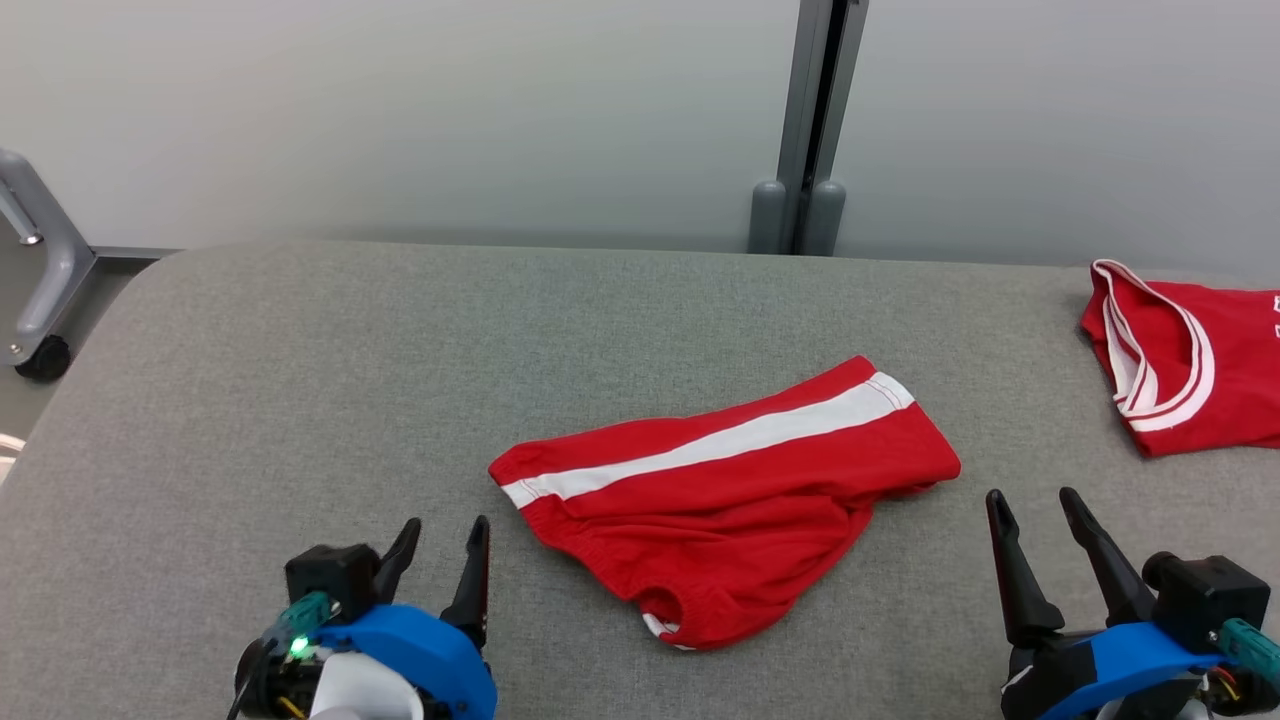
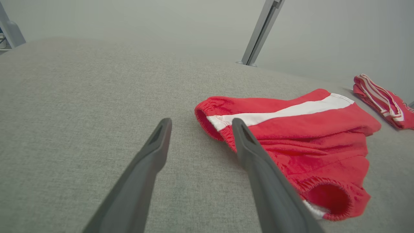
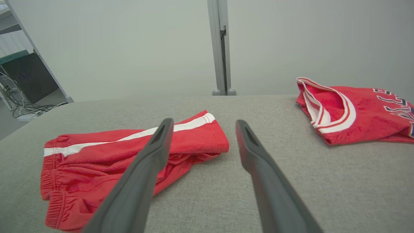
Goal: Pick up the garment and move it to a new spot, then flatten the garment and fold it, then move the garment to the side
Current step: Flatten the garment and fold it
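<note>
- Red shorts (image 1: 730, 490), white-striped, lie rumpled mid-frame on the grey bench (image 1: 300, 350); another red garment (image 1: 1190, 370) sits upper right.
- My jaws, lower left and lower right, stand wide open, empty.
- Pick-up seems not yet begun: next, reach in and pinch the cloth's edges.

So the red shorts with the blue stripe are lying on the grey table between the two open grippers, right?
Not quite. The head view shows the stripe on the red shorts is white, not blue. The rest holds: they lie on the grey table between the left gripper and right gripper, both open.
</note>
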`<state>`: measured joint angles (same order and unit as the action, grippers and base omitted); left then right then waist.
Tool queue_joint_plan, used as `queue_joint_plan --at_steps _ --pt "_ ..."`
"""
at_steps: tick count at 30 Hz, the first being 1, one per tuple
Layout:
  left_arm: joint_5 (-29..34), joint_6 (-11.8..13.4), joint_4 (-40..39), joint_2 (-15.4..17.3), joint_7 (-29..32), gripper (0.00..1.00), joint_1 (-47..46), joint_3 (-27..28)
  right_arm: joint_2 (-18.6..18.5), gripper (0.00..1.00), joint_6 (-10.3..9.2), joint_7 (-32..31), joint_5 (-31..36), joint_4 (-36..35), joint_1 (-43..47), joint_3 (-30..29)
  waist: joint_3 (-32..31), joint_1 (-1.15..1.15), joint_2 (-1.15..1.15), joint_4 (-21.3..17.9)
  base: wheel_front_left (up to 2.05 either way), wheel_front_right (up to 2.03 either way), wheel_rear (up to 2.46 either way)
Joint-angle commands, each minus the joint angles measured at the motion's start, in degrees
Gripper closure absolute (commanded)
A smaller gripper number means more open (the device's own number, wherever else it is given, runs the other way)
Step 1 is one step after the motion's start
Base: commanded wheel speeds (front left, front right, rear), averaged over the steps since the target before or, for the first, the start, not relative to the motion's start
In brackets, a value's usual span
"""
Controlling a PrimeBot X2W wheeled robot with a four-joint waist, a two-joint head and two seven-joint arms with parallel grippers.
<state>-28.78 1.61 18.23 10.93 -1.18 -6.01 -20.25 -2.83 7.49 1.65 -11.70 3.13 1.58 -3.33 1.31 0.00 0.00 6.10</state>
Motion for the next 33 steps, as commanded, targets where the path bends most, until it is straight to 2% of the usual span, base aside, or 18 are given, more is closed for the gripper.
queue_joint_plan --at_steps 1,6,11,15,16,20,29,31,32,33 --pt "-0.3 -0.5 0.9 -0.5 1.0 0.00 -1.9 -0.4 -0.1 0.00 0.01 0.0 0.3 -0.1 -0.4 0.2 0.6 0.00 0.00 0.1 0.00 0.00 0.00" --pt "-3.5 -1.2 6.7 -2.8 5.5 0.00 -7.0 0.0 -0.1 0.00 0.01 0.0 0.0 -0.2 -1.5 1.2 2.8 0.00 0.00 -1.5 0.00 0.00 0.00" --pt "-6.1 -0.7 11.7 -4.1 8.4 0.00 -11.0 1.1 -0.1 0.00 0.02 0.6 -0.1 0.2 -2.6 2.2 4.7 0.00 0.00 -3.8 0.00 0.00 0.00" --pt "-7.0 0.2 14.2 -4.4 8.8 0.00 -12.9 2.2 -0.1 0.00 0.01 0.8 -0.2 0.3 -2.8 2.6 5.5 0.00 0.00 -5.0 0.00 0.00 0.00" --pt "-7.2 1.2 15.8 -4.4 9.1 0.00 -13.7 2.7 -0.1 0.00 0.02 1.0 -0.3 0.4 -3.1 2.9 5.9 0.00 0.00 -5.7 0.00 0.00 0.00" --pt "-8.6 2.7 18.5 -4.7 9.9 0.00 -15.1 4.1 -0.1 0.00 0.01 1.2 -0.3 0.7 -3.5 3.0 6.5 0.00 0.00 -6.5 0.00 0.00 0.00" --pt "-11.0 1.1 21.1 -5.6 11.1 0.01 -16.7 4.3 -0.1 0.00 0.01 1.4 0.1 0.9 -3.6 2.7 7.1 0.00 0.00 -6.8 0.00 0.00 0.00" --pt "-11.3 0.2 21.1 -5.8 10.4 0.43 -16.9 4.0 -0.1 0.00 0.01 1.3 0.3 0.8 -3.5 2.6 7.2 0.00 0.00 -6.6 0.00 0.00 0.00" --pt "-11.0 -0.2 21.1 -5.8 10.0 0.91 -16.9 3.7 -0.1 0.00 0.01 1.3 0.3 0.7 -3.5 2.6 7.2 0.00 0.00 -6.5 0.00 0.00 0.00" --pt "-11.1 -0.6 21.3 -5.9 9.7 1.00 -16.9 3.7 -0.1 0.00 0.02 1.2 0.4 0.7 -3.5 2.6 7.2 0.00 0.00 -6.4 0.00 0.00 0.00"
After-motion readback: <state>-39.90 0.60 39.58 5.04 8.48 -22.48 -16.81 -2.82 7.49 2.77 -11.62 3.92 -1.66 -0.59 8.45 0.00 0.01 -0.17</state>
